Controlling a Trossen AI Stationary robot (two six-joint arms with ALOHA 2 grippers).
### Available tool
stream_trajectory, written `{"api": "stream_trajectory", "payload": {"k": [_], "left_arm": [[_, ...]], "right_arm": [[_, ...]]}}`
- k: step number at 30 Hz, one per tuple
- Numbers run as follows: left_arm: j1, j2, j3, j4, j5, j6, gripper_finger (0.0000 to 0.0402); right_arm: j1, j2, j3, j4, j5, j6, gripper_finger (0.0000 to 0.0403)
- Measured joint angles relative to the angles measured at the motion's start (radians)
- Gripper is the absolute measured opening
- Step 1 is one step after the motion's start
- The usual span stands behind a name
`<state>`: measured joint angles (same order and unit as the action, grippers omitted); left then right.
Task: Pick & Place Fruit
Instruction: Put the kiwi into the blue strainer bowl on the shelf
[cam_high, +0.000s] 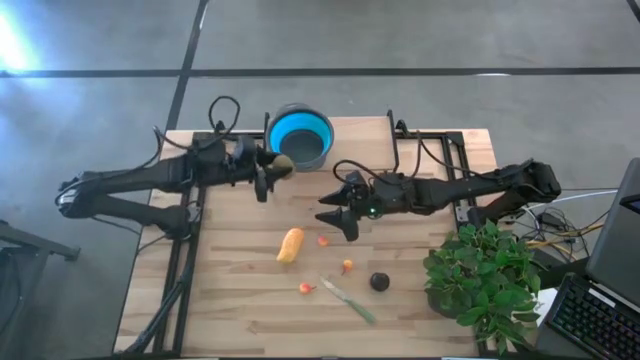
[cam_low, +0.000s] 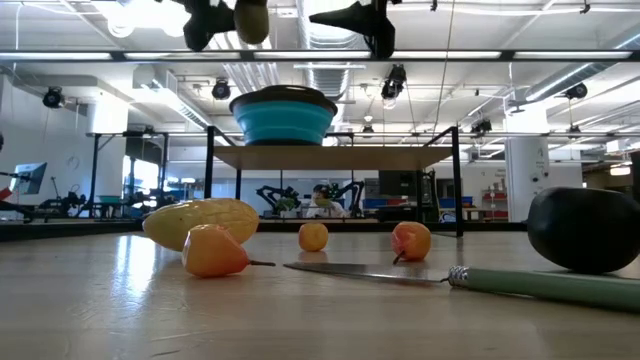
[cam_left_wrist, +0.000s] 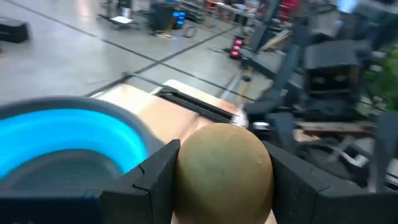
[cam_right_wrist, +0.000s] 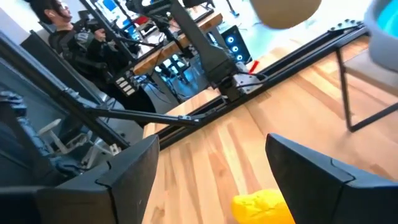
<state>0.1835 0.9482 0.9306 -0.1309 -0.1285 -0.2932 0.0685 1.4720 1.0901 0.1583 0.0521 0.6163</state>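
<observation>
Left pincer (cam_high: 272, 168) clamps the olive-green fruit (cam_left_wrist: 222, 169) just beside the blue bowl (cam_high: 300, 138) rim (not over it); release now and it rolls off. Right pincer (cam_high: 338, 215) hovers open.

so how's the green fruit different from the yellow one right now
The green fruit is held off the table in the left gripper beside the blue bowl; the yellow fruit lies loose on the table. The green one is a rounded oval, the yellow one elongated. Neither is in the bowl.
</observation>
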Motion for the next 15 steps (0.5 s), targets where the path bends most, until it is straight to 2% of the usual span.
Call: {"api": "stream_trajectory", "payload": {"k": [7,15], "left_arm": [[0.136,0.022,0.004,-0.008,0.000,-0.004,0.0202],[0.231,0.105,0.042,-0.006,0.000,-0.012,0.0202]], "right_arm": [[-0.051,0.000,0.000,-0.033,0.000,-0.027,0.0272],[-0.132,0.001,0.000,-0.025,0.000,-0.044,0.0254]]}}
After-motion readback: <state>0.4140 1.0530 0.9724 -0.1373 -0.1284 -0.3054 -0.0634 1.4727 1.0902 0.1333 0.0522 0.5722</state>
